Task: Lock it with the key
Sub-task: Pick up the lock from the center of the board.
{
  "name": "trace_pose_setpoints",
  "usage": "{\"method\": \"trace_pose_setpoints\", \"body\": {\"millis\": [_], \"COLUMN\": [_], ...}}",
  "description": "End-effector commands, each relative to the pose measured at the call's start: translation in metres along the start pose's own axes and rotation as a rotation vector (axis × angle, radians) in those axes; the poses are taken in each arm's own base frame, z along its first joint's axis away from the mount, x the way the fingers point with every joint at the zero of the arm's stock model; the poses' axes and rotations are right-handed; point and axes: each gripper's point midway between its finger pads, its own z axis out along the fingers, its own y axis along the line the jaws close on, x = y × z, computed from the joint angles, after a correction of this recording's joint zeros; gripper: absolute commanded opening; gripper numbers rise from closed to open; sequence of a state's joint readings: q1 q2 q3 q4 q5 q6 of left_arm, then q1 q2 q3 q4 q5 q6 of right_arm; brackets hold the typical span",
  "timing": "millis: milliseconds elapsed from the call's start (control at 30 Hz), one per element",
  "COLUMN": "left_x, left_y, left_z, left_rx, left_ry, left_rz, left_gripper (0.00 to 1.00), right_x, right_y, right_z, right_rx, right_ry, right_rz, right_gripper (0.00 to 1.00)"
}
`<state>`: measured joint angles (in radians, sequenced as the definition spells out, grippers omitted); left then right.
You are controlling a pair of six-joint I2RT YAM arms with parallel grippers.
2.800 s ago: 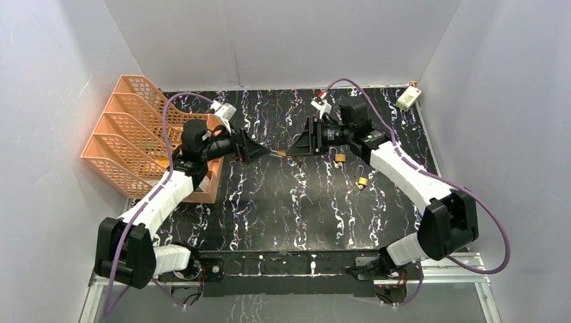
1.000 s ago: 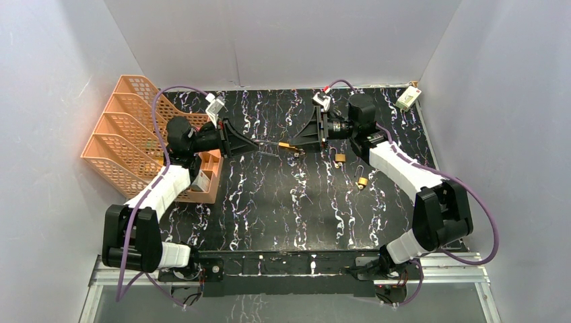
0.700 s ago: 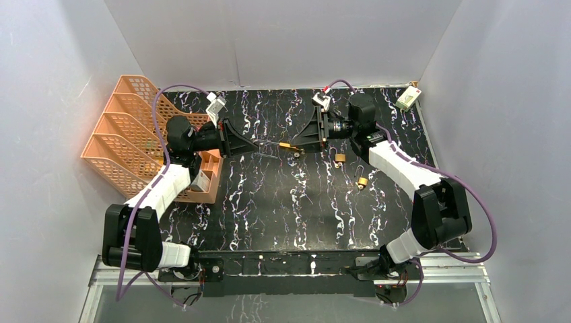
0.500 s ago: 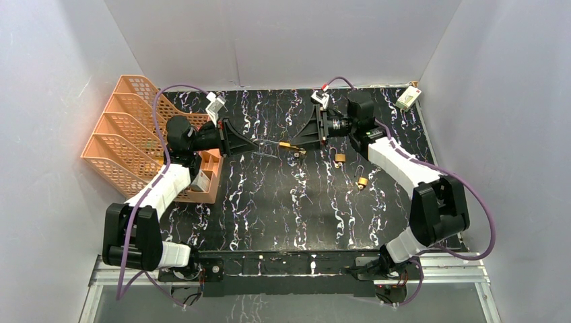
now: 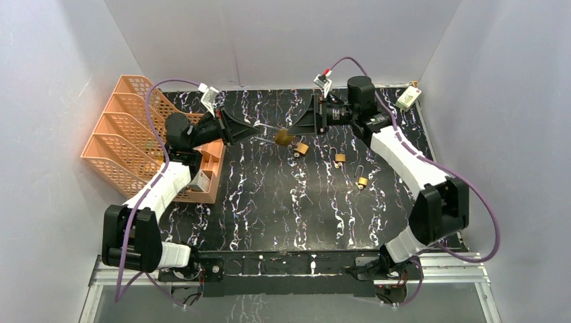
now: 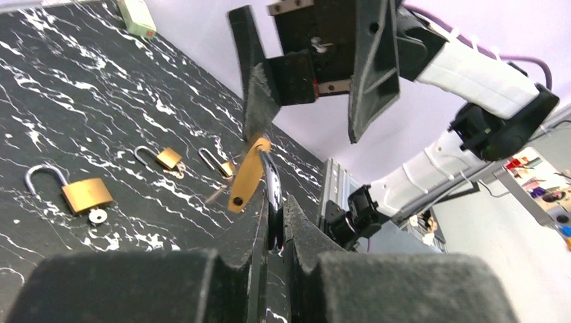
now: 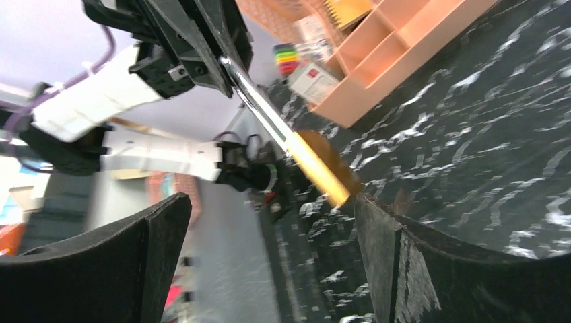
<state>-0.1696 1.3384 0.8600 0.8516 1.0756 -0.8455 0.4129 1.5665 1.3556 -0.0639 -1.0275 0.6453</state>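
The left gripper [image 6: 275, 225] is clamped tight on the silver shackle [image 6: 271, 185] of a brass padlock [image 6: 246, 176]. It holds the padlock in the air above the far middle of the black marbled table [image 5: 269, 208], so the padlock sticks out between the two arms. The right gripper [image 6: 306, 131] faces it with the jaws spread wide and grasps nothing, while the free end of the padlock body is just beside the tip of one finger. Three other padlocks [image 5: 301, 148] lie on the table below.
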Motion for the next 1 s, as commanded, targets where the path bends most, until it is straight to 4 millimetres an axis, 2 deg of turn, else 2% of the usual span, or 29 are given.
{"method": "trace_pose_setpoints", "body": {"millis": [0, 100, 200, 267, 367, 467, 567, 700, 967], "left_x": [-0.062, -0.067, -0.066, -0.065, -0.066, -0.068, -0.072, -0.078, -0.091], "left_y": [-0.041, -0.05, -0.058, -0.063, -0.072, -0.081, -0.092, -0.102, -0.111], "left_z": [0.001, -0.001, -0.003, -0.004, -0.005, -0.004, -0.004, -0.003, 0.001], "left_rx": [0.022, 0.037, 0.058, 0.075, 0.104, 0.134, 0.165, 0.188, 0.224], "left_ry": [-0.189, -0.219, -0.226, -0.223, -0.218, -0.215, -0.211, -0.21, -0.208], "left_rz": [0.243, 0.26, 0.261, 0.258, 0.263, 0.266, 0.27, 0.283, 0.297], "left_gripper": [0.0, 0.0, 0.0, 0.0, 0.0, 0.0, 0.0, 0.0, 0.0], "right_x": [-0.025, -0.032, -0.027, -0.023, -0.019, -0.024, -0.02, -0.022, -0.025], "right_y": [0.032, 0.043, 0.049, 0.06, 0.054, 0.054, 0.065, 0.08, 0.08], "right_z": [-0.027, -0.04, -0.048, -0.053, -0.058, -0.045, -0.028, -0.028, -0.032], "right_rx": [0.128, 0.14, 0.124, 0.074, 0.077, 0.052, -0.104, -0.192, -0.155], "right_ry": [-0.189, -0.336, -0.422, -0.488, -0.57, -0.432, -0.282, -0.307, -0.357], "right_rz": [-0.342, -0.485, -0.613, -0.762, -0.813, -0.799, -0.779, -0.81, -0.89], "right_gripper": [0.98, 0.98, 0.99, 0.99, 0.98, 0.98, 0.93, 0.93, 0.94]}}
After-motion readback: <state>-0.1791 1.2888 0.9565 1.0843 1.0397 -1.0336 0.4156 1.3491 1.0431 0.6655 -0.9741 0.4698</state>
